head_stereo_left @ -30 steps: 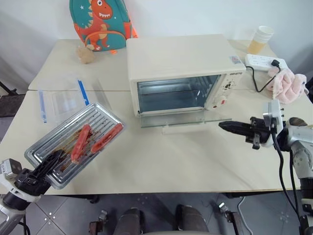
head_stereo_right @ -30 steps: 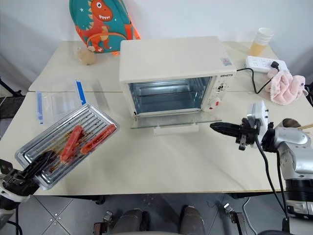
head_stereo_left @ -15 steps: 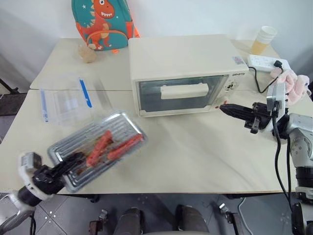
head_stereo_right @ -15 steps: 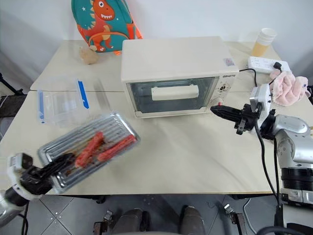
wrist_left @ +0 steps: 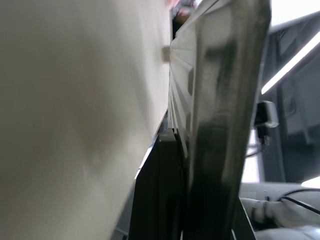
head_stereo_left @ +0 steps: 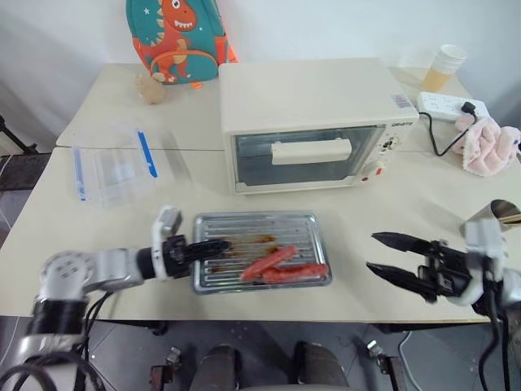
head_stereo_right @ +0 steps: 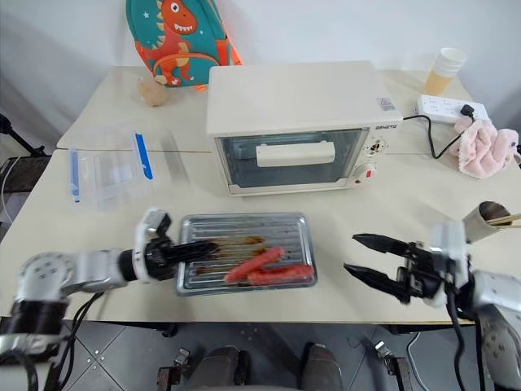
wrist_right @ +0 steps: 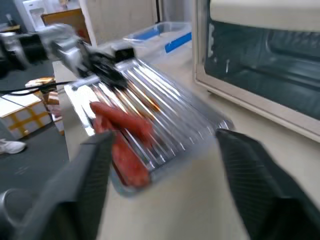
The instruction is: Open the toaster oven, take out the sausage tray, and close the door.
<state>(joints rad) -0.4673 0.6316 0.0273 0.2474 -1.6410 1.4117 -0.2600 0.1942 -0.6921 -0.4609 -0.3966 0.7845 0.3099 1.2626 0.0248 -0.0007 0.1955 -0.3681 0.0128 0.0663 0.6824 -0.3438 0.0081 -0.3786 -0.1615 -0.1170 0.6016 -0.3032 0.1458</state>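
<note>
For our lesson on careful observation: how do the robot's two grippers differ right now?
The left gripper is shut on the sausage tray at its rim; the right gripper stands open and holds nothing. The left reaches in over the table; the right hangs at the table's front edge. Both have black fingers.

left gripper point(head_stereo_left: 213, 244) fingers closed, right gripper point(head_stereo_left: 389, 254) fingers spread

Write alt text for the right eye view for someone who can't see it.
The robot's left claw grips the sausage tray by its edge, in front of the toaster oven with its door closed. The right claw hovers open beside the tray. A dinosaur backpack leans behind.
</note>
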